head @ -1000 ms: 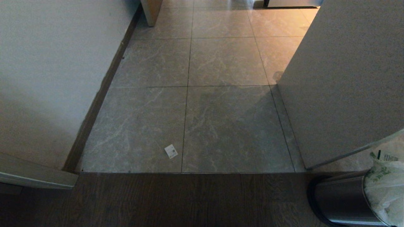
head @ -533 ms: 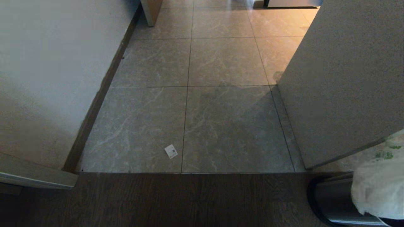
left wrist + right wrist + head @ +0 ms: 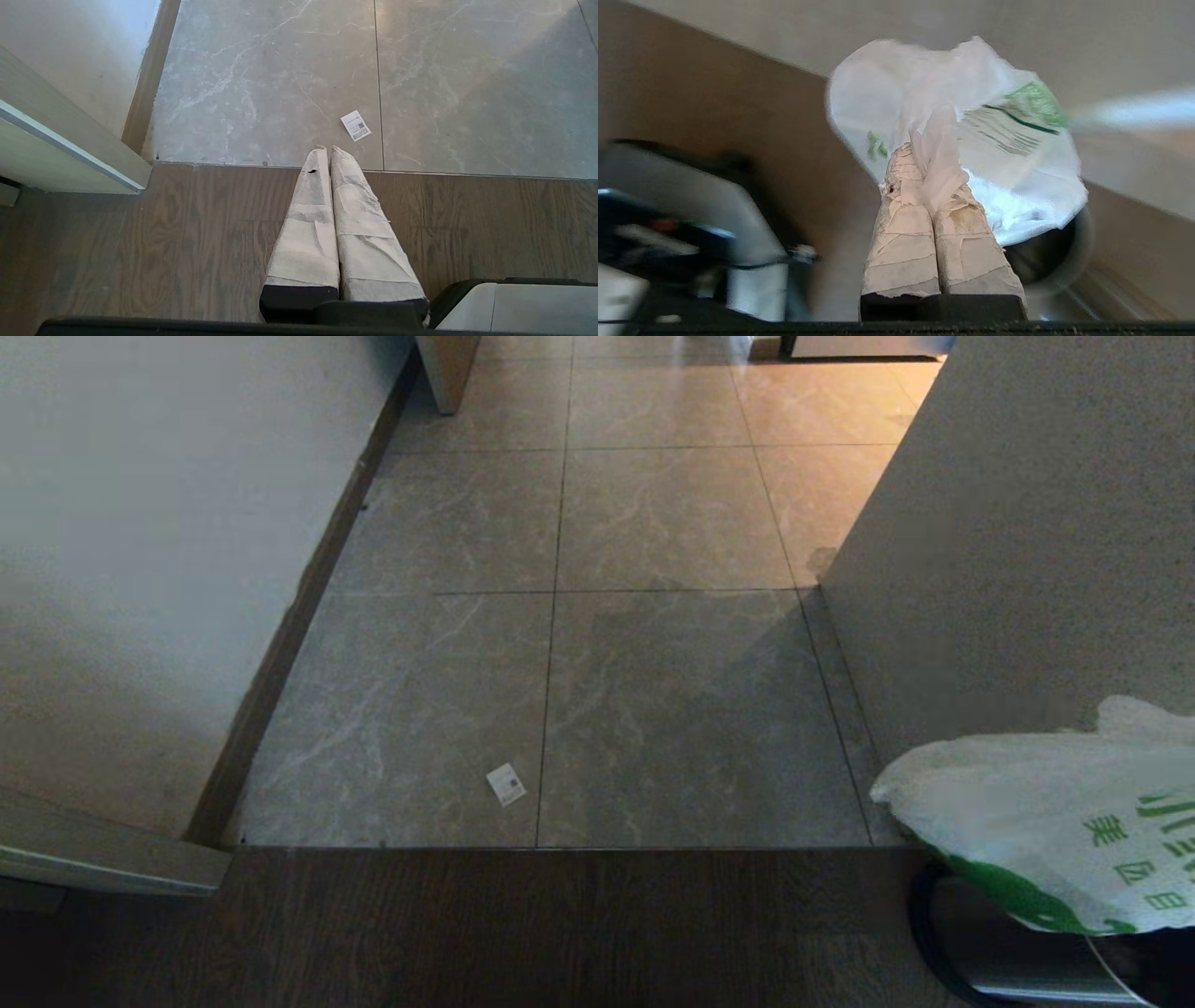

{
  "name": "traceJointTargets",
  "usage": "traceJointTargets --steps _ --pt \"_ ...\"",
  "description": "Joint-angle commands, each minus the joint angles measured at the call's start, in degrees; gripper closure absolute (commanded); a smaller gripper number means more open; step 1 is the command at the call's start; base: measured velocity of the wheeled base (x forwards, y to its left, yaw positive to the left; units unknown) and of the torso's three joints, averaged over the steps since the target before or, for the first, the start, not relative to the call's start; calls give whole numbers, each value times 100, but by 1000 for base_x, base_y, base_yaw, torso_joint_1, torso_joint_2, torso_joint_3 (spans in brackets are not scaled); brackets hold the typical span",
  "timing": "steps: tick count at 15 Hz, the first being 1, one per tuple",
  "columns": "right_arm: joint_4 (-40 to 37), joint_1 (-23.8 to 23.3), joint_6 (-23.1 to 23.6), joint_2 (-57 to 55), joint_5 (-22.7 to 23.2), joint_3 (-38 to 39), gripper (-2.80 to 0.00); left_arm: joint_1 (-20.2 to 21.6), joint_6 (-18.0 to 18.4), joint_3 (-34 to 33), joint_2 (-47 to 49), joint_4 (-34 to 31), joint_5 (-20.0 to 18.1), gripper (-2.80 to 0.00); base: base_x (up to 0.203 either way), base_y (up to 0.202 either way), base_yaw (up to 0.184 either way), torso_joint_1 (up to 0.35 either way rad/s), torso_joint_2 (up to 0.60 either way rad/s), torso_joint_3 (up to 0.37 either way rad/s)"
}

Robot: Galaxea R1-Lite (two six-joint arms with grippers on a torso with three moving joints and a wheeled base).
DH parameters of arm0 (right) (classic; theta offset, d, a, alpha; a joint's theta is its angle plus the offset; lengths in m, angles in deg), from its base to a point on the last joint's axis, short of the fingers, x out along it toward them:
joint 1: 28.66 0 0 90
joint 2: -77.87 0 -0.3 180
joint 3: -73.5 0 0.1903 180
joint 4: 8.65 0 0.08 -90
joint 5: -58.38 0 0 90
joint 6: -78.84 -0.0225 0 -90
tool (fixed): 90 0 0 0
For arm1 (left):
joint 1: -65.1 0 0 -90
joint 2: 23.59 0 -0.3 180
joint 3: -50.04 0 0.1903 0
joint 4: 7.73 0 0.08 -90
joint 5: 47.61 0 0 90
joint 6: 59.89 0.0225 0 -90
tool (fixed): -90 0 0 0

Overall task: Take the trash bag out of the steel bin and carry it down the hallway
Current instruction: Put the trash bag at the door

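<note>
bag lifted clear of the bin

my right gripper is clamped tight on the gathered neck of the trash bag, fingers pressed together with the white plastic pinched between them. a second ago the bag still sat inside the steel bin at my lower right; now it has swung up and leftward, hanging above the bin's black rim and covering most of it in the head view, green printing facing me. the hallway tiles ahead look unchanged, and the small paper tag lies where it lay. my left gripper is parked with its fingers closed together, empty, over the dark wood floor.
</note>
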Motion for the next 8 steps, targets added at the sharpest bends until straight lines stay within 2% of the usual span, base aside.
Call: traceJointTargets --steps 1,2,4,6,8 --pt "1294 1308 -1240 335 -699 892 0 0 1 0 0 -2 3 0 0 0 0 0 0 0" --pt "2051 1903 -1745 617 -1119 1625 0 0 1 0 0 -2 3 0 0 0 0 0 0 0" --pt "3040 2789 -2473 1432 -1678 2962 0 0 1 0 0 -2 3 0 0 0 0 0 0 0" --pt "3606 3397 -2920 2460 -2055 4171 0 0 1 0 0 -2 3 0 0 0 0 0 0 0" --pt "3957 3777 -3196 3301 -2358 5279 0 0 1 0 0 -2 3 0 0 0 0 0 0 0"
